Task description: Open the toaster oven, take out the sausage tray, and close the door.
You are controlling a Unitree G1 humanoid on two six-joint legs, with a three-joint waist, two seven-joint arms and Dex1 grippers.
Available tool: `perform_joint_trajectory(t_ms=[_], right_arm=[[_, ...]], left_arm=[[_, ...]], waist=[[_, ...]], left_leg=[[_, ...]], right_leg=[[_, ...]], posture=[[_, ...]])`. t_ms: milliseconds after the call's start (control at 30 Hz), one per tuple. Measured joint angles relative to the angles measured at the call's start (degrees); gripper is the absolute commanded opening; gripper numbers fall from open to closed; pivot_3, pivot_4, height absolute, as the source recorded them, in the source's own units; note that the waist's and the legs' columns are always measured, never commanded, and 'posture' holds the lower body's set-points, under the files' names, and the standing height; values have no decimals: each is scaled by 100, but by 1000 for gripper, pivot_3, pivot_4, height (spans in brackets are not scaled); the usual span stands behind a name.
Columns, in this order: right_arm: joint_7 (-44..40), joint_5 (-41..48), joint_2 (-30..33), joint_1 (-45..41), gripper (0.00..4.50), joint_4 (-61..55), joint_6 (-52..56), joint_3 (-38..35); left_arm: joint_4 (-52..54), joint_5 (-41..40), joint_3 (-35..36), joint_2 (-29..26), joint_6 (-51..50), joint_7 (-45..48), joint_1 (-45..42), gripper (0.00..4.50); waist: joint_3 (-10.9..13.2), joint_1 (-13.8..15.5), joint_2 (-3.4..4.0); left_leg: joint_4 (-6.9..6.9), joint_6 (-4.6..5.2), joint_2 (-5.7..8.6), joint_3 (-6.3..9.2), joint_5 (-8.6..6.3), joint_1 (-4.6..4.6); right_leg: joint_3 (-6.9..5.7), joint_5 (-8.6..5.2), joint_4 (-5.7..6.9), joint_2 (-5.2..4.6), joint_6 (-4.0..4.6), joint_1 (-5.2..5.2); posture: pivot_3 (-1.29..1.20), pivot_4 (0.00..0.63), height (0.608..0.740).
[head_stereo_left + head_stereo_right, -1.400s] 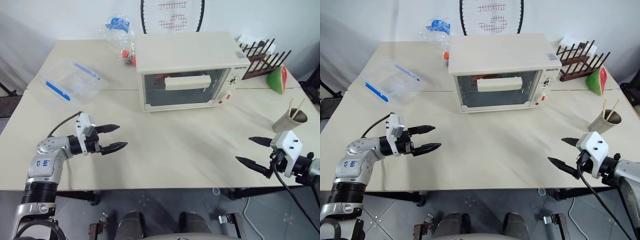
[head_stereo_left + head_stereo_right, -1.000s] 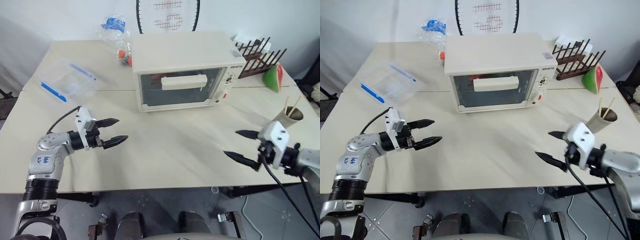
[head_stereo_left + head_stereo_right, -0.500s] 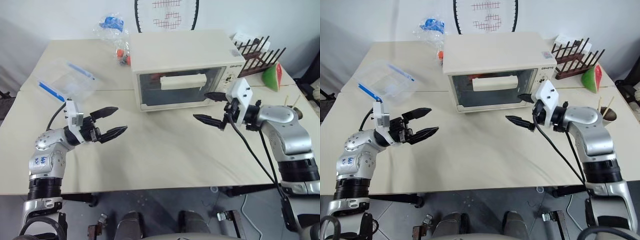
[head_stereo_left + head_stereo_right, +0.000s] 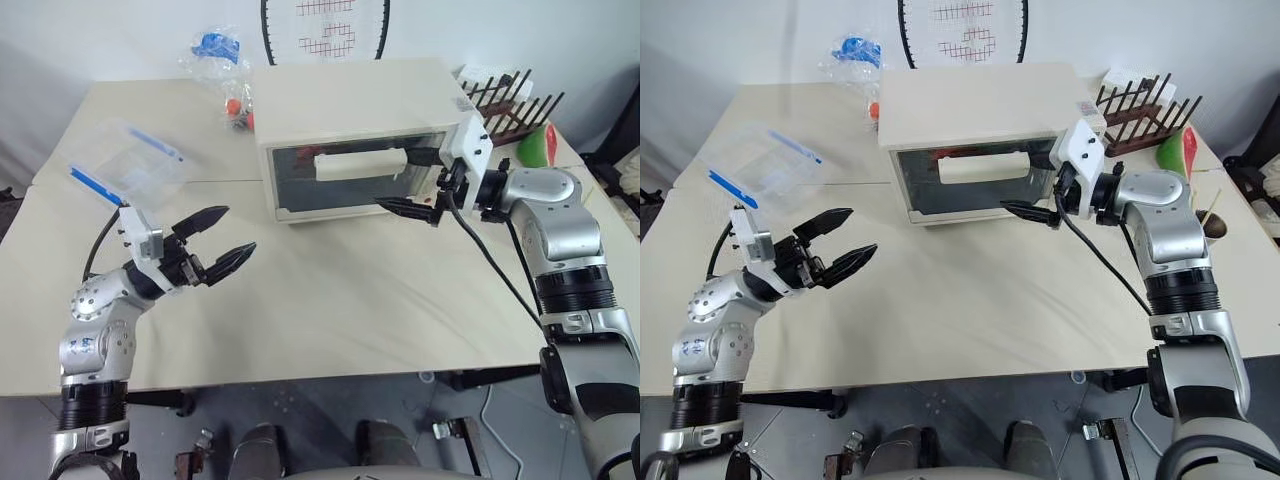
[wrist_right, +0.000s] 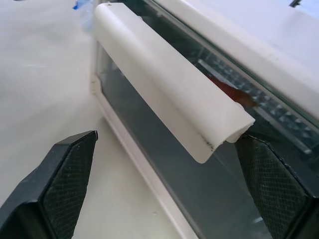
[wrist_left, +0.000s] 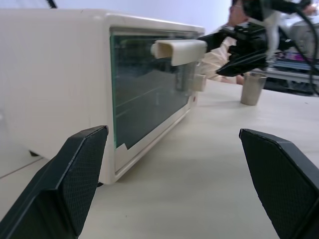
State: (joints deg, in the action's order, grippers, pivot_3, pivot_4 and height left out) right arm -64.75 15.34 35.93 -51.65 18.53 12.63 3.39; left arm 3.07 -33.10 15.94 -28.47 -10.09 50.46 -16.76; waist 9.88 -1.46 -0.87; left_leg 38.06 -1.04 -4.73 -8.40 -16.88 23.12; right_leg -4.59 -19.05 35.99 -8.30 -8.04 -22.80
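The cream-white toaster oven [image 4: 350,105] stands at the back middle of the table, its glass door [image 4: 345,188] shut. My right gripper [image 4: 403,182] is open right in front of the door. Its fingers stand behind and in front of the right end of the cream bar handle [image 5: 164,82], not touching it. Behind the glass, the sausage tray [image 5: 271,112] shows as ribbed metal with a red sausage [image 5: 227,91] on it. My left gripper [image 4: 236,232] is open and empty over the table's left front, pointing toward the oven [image 6: 65,74].
A clear plastic box with blue clips [image 4: 125,165] lies at the left, a plastic bag [image 4: 215,55] behind it. A dark dish rack [image 4: 505,100] and a watermelon slice [image 4: 535,145] sit right of the oven. A cup with sticks [image 4: 1212,222] stands at the right edge.
My right arm has swung up and left from the table's right front edge to the oven door, still open. My left gripper rose a little and tilted upward.
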Motion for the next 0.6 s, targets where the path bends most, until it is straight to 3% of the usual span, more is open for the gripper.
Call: perform_joint_trajectory(t_ms=[400,600], right_arm=[[-444,111,326,649,4474,-1121,556,13],[-292,117,324,1004,4500,-1529,656,-42]], left_arm=[[327,-361,151,-152,-791,-585,1,4500],[-286,-529,142,-606,-979,128,-816,3015]], waist=[[0,-36,1],[0,-47,1]], left_leg=[[-5,-2,-1,-5,-1,-4],[-4,-3,-1,-10,-2,-6]], right_leg=[[0,0,-1,0,0,-3],[-1,0,-2,1,0,-3]], posture=[[0,150,740],[0,150,740]])
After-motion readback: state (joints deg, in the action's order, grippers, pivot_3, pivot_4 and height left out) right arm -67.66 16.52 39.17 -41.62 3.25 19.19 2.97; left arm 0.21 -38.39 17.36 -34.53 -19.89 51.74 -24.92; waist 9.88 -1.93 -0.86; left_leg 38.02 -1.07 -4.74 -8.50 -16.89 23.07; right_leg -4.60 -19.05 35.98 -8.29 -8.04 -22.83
